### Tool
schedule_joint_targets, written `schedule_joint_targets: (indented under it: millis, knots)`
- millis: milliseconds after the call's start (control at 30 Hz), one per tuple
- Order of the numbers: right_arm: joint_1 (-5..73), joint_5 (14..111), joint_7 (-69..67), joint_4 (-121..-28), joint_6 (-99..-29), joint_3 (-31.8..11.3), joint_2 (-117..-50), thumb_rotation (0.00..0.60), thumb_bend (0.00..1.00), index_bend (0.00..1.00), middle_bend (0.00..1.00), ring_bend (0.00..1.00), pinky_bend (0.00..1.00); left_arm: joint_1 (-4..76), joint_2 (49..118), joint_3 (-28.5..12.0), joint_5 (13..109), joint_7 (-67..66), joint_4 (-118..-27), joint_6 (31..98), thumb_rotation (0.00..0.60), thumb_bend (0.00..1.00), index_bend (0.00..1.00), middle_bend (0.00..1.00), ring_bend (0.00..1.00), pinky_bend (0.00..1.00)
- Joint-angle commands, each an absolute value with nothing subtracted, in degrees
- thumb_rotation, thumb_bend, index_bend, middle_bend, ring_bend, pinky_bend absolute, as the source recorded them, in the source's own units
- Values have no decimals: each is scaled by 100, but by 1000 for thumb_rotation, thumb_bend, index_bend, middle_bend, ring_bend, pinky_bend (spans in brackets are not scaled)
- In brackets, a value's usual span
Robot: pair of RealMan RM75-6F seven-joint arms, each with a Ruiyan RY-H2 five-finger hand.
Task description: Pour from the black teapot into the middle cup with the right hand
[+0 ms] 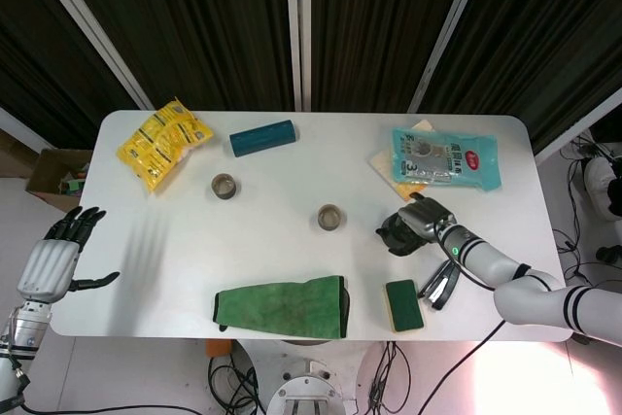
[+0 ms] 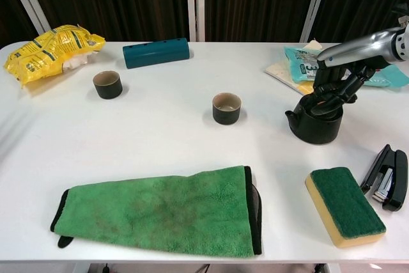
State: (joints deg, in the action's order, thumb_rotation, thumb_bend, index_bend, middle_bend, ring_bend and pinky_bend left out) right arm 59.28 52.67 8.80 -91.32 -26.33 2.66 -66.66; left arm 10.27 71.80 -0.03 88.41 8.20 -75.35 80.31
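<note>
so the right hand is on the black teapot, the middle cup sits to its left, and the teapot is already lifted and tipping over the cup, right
Not quite. The right hand is on the black teapot, and the middle cup is off to its left in the picture, but the teapot stands upright on the table, apart from the cup, not tipping over it. The chest view shows this plainly.
</note>
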Motion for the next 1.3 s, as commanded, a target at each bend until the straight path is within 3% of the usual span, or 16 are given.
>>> schedule_joint_targets:
  millis: [33,267,633,1067,1300]
  knots:
    - [5917,5267,892,-9109,-2681,284,-6695,294,213,764,781,632,0,1024,7179,-3,8841,820,-7535,8035,436,65,111,90,30,184]
    - [5889,5273,926,-9094,-2830,295,-6752,294,189,776,823,665,6,1018,7181,-9,8822,816,-7530,8033,441,65,112,90,30,184]
    - [5539,5673,707,-9092,-3427,69,-6875,283,176,878,900,737,148,1055,7186,-18,8826,797,-7551,7990,440,65,112,90,30,184]
    - [5158,6158,673,-9150,-4095,-163,-6897,284,176,973,962,803,366,1076,7186,-17,8841,771,-7594,7979,442,65,112,90,30,184]
    - [5004,6139,867,-9188,-4418,-268,-6891,281,203,996,981,832,568,1091,7225,-14,8852,809,-7558,7968,443,65,112,90,30,184]
